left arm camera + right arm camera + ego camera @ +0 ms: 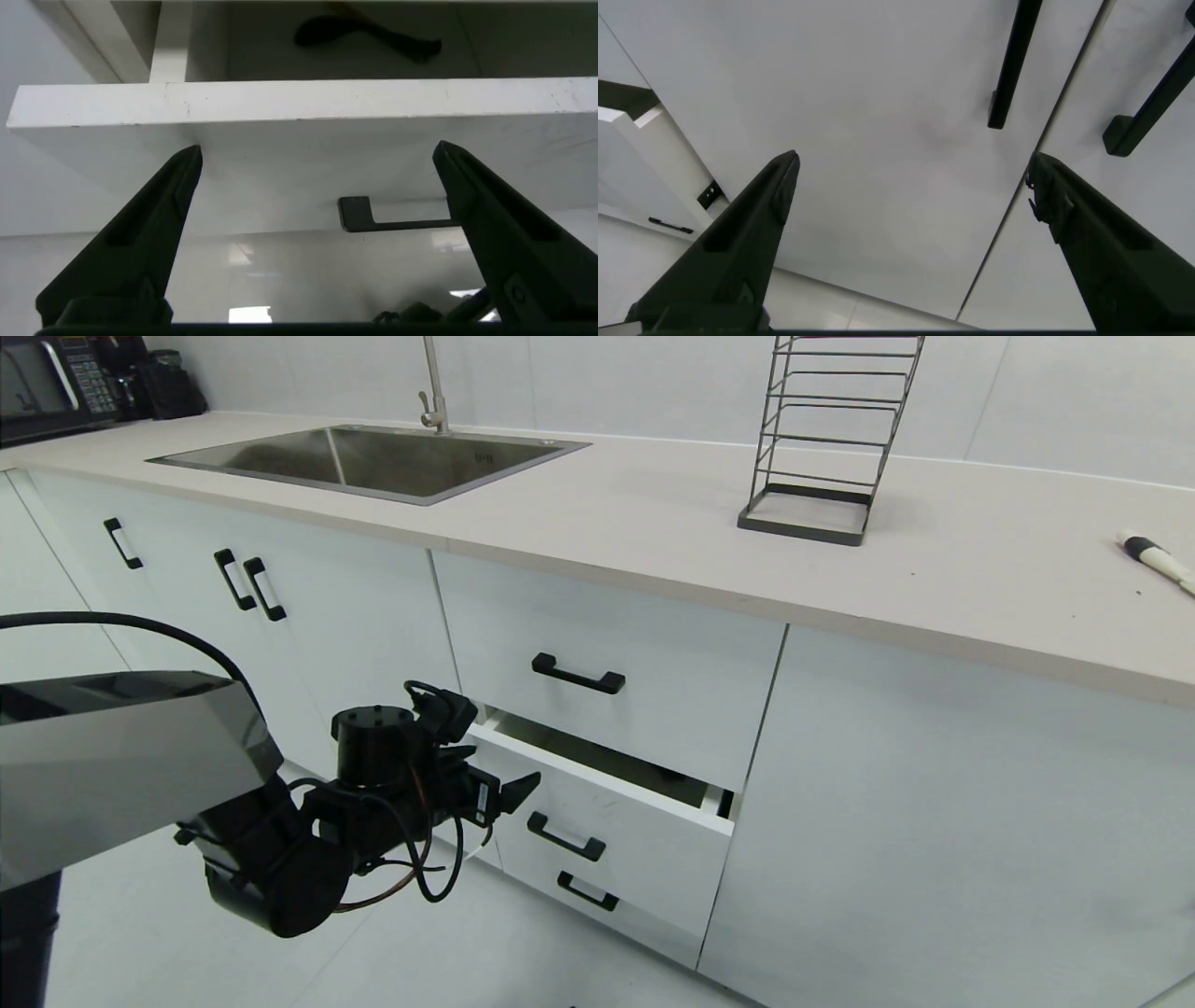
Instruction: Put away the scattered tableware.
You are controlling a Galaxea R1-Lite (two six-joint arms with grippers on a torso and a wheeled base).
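Note:
The middle drawer [607, 807] under the counter stands partly pulled out. My left gripper [515, 791] hovers open just left of its front panel, close to the black handle [567, 837]. In the left wrist view the open gripper [318, 154] faces the white drawer front [280, 103] with its handle [392, 215] below; a black utensil [364, 37] lies inside the drawer. A white utensil with a black band [1158, 560] lies on the counter at the far right. My right gripper [915, 163] is open, facing white cabinet doors.
A steel sink [373, 457] with a tap [432, 383] is set into the counter at the left. A wire rack [822, 439] stands at the back right and a microwave [47, 378] at the far left corner. Black door handles [1013, 65] run along the cabinet.

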